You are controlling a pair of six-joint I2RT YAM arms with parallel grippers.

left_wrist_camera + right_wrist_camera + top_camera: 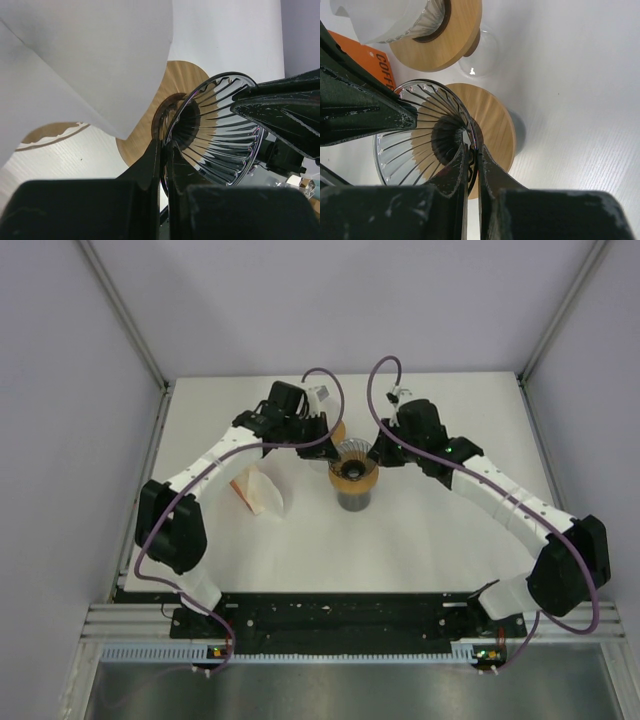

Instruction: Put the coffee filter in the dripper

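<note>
Coffee filter (262, 490) lies nearest, on the counter (420, 530) left of the dripper (352, 468) and apart from it. Beyond, the glass dripper stands empty on a dark cup (353, 500), the left end effector (164, 150) and right end effector (471, 155) each pinching its thin rim from opposite sides. Uneven pull, or one side letting go carelessly, could tip it off the cup, I'd say.
</note>
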